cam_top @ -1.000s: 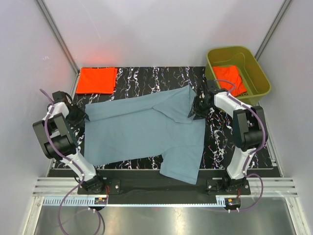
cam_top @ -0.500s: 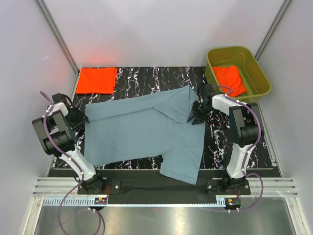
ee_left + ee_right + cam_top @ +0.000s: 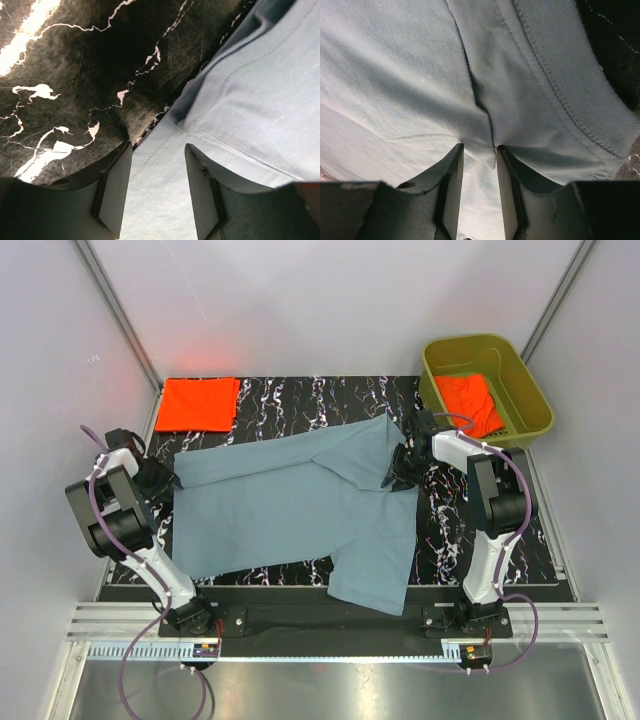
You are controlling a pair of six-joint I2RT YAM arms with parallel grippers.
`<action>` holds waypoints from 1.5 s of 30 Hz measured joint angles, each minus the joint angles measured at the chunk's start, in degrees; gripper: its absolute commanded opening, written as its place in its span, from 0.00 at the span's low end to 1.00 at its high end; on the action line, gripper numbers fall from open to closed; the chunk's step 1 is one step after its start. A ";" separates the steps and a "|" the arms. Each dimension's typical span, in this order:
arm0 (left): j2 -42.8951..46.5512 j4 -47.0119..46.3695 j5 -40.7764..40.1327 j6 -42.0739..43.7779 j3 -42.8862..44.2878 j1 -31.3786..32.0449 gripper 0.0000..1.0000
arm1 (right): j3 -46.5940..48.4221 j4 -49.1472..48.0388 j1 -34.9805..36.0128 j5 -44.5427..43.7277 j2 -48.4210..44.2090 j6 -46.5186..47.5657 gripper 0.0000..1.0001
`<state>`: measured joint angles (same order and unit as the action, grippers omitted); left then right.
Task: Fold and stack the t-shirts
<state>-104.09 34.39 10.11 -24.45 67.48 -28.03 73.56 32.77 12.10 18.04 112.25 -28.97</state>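
- The blue-grey t-shirt (image 3: 290, 505) lies spread flat across the middle of the black marbled desk (image 3: 440, 540). One sleeve hangs over the desk's near edge.
- The left tool (image 3: 157, 150) is low at the shirt's left edge. Its jaws stand clearly apart, astride the hem, with flat cloth showing in the gap.
- The right tool (image 3: 479, 148) is at the shirt's right side, just beside the ribbed collar. Its jaws are narrowly apart, and a ridge of cloth runs up from between the tips. They are not clamped on it.
- A folded orange-red t-shirt (image 3: 198, 404) lies on the far left corner of the desk, apart from the blue one.
- Another orange-red shirt (image 3: 468, 398) lies crumpled inside the olive-green tub (image 3: 530, 390) at the far right.
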 measured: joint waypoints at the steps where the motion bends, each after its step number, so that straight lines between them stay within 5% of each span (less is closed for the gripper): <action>1: 0.13 0.00 0.11 0.00 -0.02 0.00 0.51 | 0.00 0.00 0.00 -0.02 0.00 0.02 0.38; 4: 1.27 -0.04 0.44 0.00 -0.52 0.07 0.51 | 0.00 0.07 0.00 -0.22 0.00 0.15 0.26; 9: 3.65 -0.07 0.48 0.04 -1.29 0.26 0.52 | 0.39 0.50 0.00 -0.61 0.00 0.02 0.34; 17: 4.59 -0.07 0.50 0.07 -1.51 0.31 0.51 | 0.92 1.75 0.00 -0.90 0.00 0.09 0.31; 30: 4.59 -0.07 0.50 0.22 -1.51 0.31 0.52 | 2.67 3.17 0.00 -0.87 0.00 0.24 0.00; 45: 3.06 -0.35 0.39 0.50 -0.70 0.31 0.52 | 2.67 7.82 0.00 0.09 -8.17 -0.07 0.00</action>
<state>-101.03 34.04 10.50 -23.94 66.78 -27.73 76.23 40.60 12.10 18.13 104.07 -29.04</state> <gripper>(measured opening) 0.515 0.012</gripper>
